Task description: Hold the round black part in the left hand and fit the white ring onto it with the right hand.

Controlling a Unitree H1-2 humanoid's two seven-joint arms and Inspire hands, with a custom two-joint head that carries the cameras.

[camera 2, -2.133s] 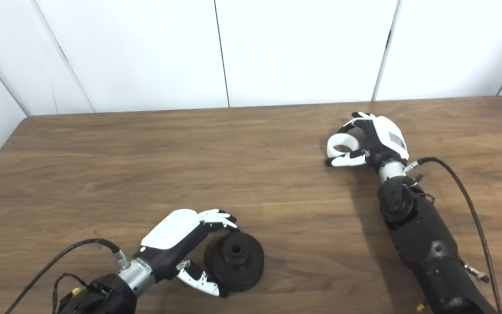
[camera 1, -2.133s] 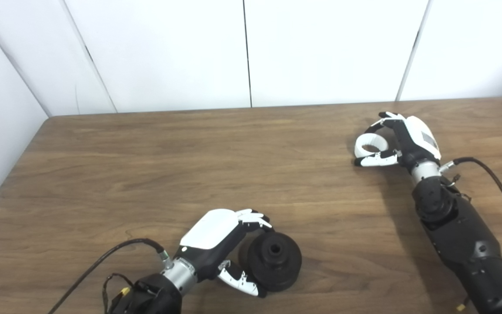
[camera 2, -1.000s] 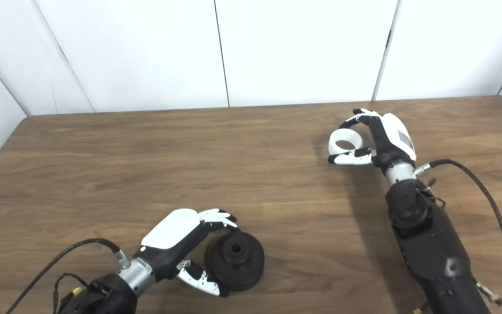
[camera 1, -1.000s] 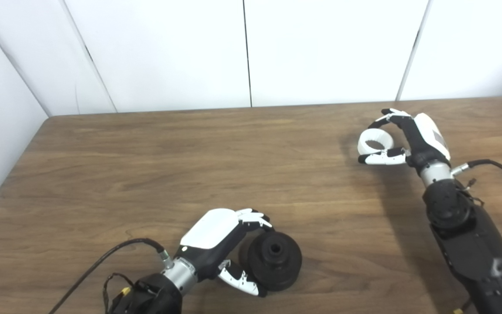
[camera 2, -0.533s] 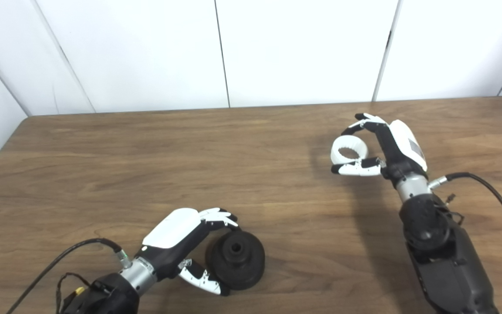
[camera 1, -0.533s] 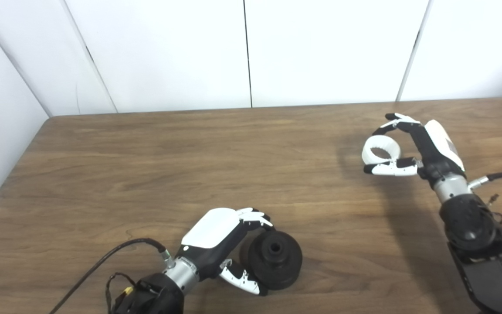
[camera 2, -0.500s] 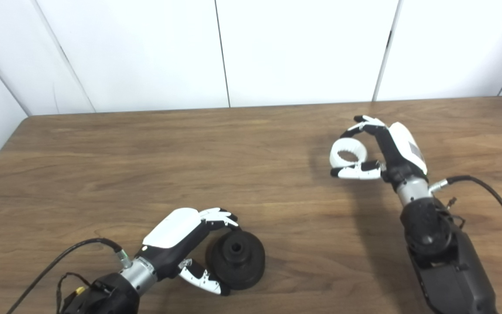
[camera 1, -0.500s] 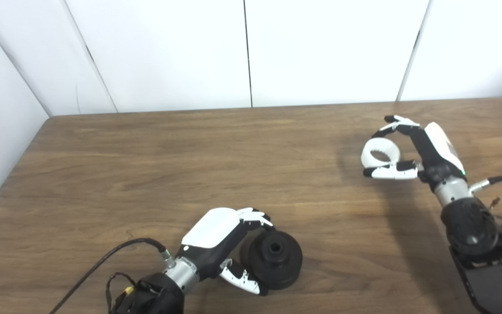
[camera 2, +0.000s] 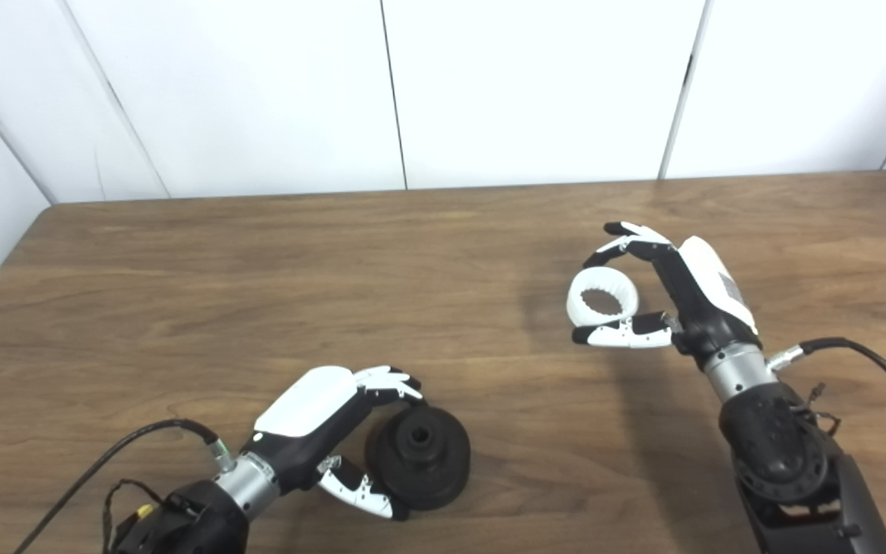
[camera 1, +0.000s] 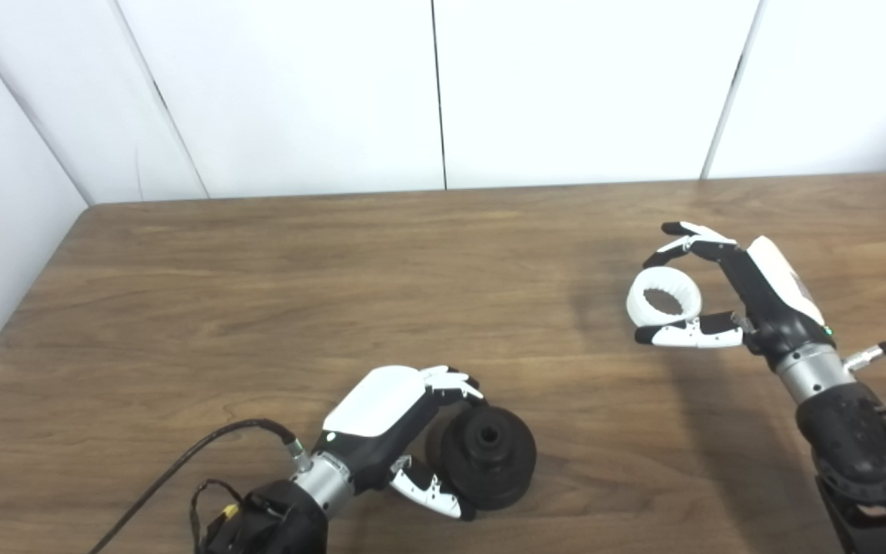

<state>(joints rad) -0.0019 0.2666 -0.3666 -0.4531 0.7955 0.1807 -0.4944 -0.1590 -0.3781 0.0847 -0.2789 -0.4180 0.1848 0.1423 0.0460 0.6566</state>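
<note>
**Inspector:** State the condition of your left hand.

**Operator:** My left hand (camera 1: 404, 419) lay low at the near edge of the wooden table (camera 1: 297, 292). Its fingers (camera 1: 454, 381) curled over the top of the round black part (camera 1: 487, 458) and its thumb (camera 1: 431, 492) pressed the lower rim, so it was closed around that part. The part sat on the table, flat on its base, with its central hole facing the cameras.

**Inspector:** And the right?

**Operator:** My right hand (camera 2: 674, 296) was raised above the right side of the table. It held the white ring (camera 2: 602, 299) pinched between the thumb (camera 2: 620, 334) beneath and the fingers (camera 2: 631, 235) arched over the top. The ring's opening faced up, and ridges showed along its inner wall.

**Inspector:** Relation of the 2 pieces?

**Operator:** Well apart. The ring stood far to the right of the black part and farther back; they were not touching. A shadow lay on the wood below the ring.

**Inspector:** Anything else noted?

**Operator:** A black cable (camera 1: 181, 462) trailed from my left wrist, and white wall panels (camera 1: 443, 85) stood behind the table.
</note>
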